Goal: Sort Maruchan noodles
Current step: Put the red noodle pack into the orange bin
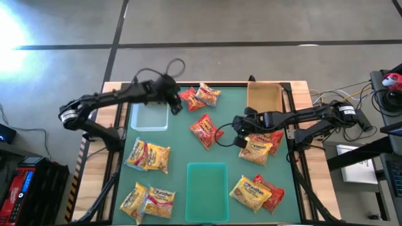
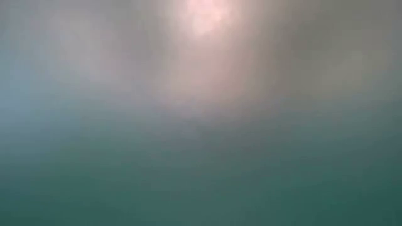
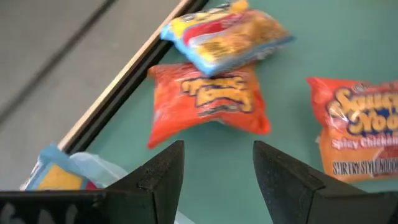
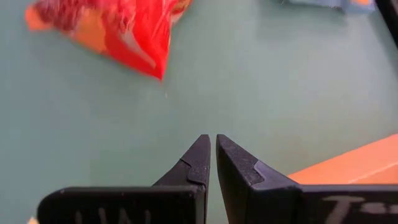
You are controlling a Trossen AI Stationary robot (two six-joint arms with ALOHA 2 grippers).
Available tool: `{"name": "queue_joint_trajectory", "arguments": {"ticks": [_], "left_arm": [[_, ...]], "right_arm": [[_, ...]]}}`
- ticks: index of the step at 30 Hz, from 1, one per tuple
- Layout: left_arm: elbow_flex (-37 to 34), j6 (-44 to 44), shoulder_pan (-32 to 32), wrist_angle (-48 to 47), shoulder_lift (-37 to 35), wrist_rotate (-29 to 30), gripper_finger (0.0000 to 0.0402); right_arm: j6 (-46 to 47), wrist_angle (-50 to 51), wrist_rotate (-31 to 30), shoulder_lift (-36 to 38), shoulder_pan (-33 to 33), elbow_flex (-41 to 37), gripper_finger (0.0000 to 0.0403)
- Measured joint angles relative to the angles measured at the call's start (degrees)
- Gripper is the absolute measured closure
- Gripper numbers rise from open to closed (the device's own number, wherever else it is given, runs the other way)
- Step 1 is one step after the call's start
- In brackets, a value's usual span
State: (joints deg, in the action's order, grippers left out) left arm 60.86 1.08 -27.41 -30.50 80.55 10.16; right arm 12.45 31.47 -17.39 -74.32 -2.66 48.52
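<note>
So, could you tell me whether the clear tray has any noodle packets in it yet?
Yes: the left wrist view shows a packet inside the clear tray, with the left gripper open beside it.

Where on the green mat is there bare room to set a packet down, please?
Bare mat lies between the clear tray and the central red packet, and between the green tray and that packet. Crowded: near the right gripper and the yellow packets.
</note>
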Motion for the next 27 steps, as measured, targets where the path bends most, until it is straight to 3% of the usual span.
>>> {"name": "queue_joint_trajectory", "arguments": {"ticks": [3,6,15,20,23,27], "left_arm": [[-0.3,-0.4,6.0,-0.1,0.0,6.5,0.0228],[-0.4,0.9,9.4,-0.5,0.0,8.4,0.0228],[-1.2,9.7,12.7,-0.9,0.0,2.9,0.0228],[-5.9,10.0,16.2,8.1,0.0,2.8,0.0228],[-10.2,12.4,19.6,15.8,0.0,2.6,0.0228],[-13.2,16.4,23.5,18.1,0.0,1.8,0.0228]], "right_arm": [[-0.2,-3.1,-1.9,0.0,-0.7,-1.1,0.0385],[-1.6,-5.0,-2.2,0.0,-1.9,-2.2,0.0385],[1.0,-8.2,0.0,0.1,-4.0,-2.8,0.0385],[1.7,-8.2,5.8,0.1,-1.9,-4.0,0.0385],[3.7,-8.4,5.7,0.1,1.0,-5.5,0.0385],[8.1,-11.6,5.4,0.1,5.0,-7.0,0.0385]]}}
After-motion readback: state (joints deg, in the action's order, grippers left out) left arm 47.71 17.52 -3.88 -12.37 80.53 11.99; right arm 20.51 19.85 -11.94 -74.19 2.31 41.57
